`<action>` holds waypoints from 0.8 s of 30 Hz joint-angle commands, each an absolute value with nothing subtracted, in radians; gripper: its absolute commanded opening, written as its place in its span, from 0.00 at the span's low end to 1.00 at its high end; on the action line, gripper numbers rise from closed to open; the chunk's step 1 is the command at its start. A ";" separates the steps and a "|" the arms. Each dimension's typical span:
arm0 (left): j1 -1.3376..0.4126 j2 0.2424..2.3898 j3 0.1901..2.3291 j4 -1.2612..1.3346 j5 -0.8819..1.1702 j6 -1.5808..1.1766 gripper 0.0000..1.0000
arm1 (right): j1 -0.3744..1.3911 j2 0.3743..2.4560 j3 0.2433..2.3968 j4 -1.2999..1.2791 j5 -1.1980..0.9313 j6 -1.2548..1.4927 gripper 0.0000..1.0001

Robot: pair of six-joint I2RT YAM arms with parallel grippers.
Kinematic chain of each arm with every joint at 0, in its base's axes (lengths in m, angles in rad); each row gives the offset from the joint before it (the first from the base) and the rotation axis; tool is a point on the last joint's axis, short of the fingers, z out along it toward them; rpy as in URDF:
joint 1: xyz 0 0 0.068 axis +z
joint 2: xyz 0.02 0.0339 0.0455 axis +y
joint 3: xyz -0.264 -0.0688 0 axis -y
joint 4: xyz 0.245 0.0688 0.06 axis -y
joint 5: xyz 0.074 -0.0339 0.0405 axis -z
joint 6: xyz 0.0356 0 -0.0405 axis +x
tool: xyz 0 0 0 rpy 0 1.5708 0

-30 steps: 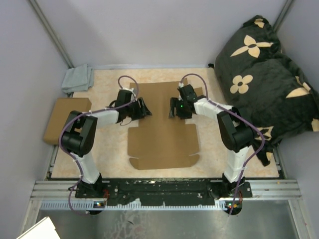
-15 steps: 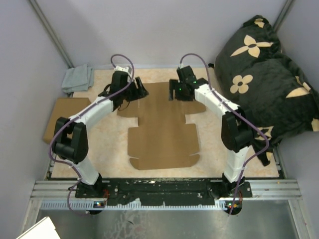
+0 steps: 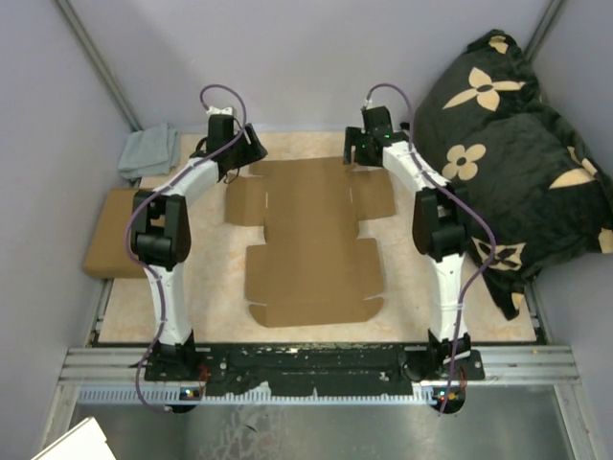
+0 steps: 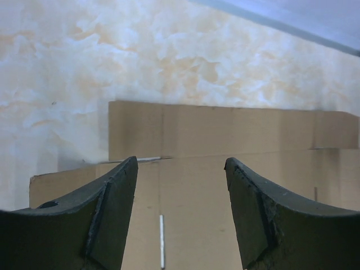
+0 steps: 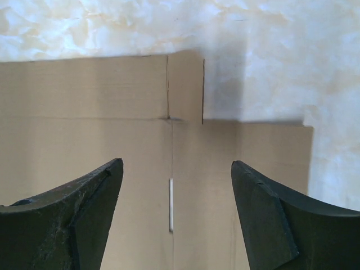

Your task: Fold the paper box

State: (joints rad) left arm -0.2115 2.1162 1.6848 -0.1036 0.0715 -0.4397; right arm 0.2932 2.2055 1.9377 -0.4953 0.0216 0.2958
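Note:
The paper box (image 3: 311, 240) is a flat brown cardboard sheet with flaps and slits, lying unfolded on the marbled table. My left gripper (image 3: 251, 153) hangs over its far left corner, open and empty. In the left wrist view the far flap (image 4: 225, 132) and a slit (image 4: 161, 239) show between my open fingers (image 4: 112, 208). My right gripper (image 3: 356, 153) hangs over the far right corner, open and empty. In the right wrist view the far flap (image 5: 112, 87), a slit (image 5: 170, 211) and the side flap (image 5: 270, 152) show past my fingers (image 5: 264, 219).
A grey cloth (image 3: 148, 151) lies at the far left corner. A second brown cardboard piece (image 3: 120, 230) sits at the left table edge. A black flowered cushion (image 3: 508, 144) fills the right side. Walls close the back and sides.
Both arms have stretched away from the sheet's middle to its far corners, left gripper to the far left, right gripper to the far right. The sheet has not moved.

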 commanded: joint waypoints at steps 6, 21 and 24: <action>-0.180 2.229 1.771 0.013 0.108 -0.444 0.69 | 0.301 2.456 2.312 -0.554 0.073 0.285 0.79; -0.157 2.353 1.870 -0.035 0.112 -0.427 0.69 | 0.255 2.507 2.290 -0.493 -0.078 0.300 0.64; -0.153 2.372 1.886 -0.045 0.115 -0.424 0.69 | 0.255 2.505 2.279 -0.489 -0.084 0.305 0.64</action>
